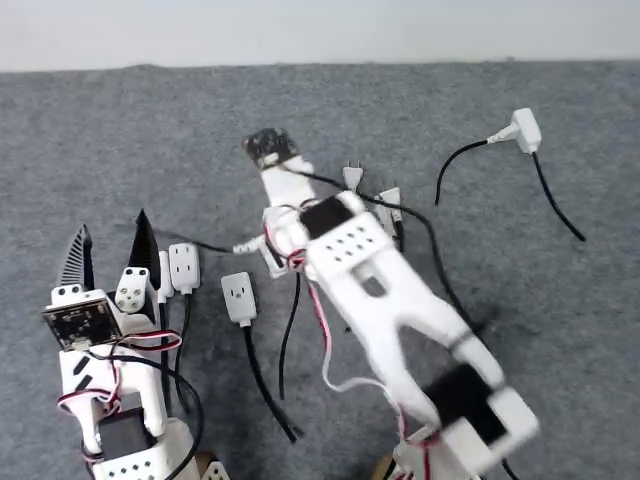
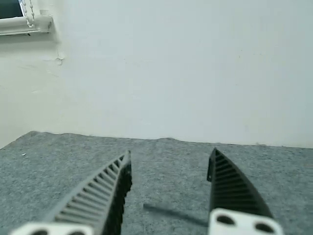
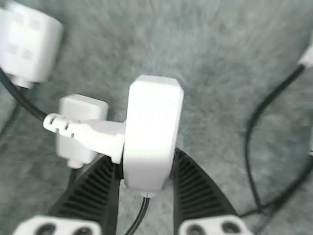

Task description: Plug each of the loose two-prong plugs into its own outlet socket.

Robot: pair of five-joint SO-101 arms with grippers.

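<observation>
A grey, felt-like carpet mat covers the work surface. Along the mat's far edge rises a plain white painted wall (a white window ledge juts out high above the mat's far corner, with a white beaded cord hanging onto it).

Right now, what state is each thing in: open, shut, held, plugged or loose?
Left black ribbed gripper: open, empty.
Right black ribbed gripper: shut on white rounded plastic block.
White rectangular outlet socket by left gripper: empty.
White two-prong plug: loose, unplugged.
White plug on black cord: loose.
</observation>
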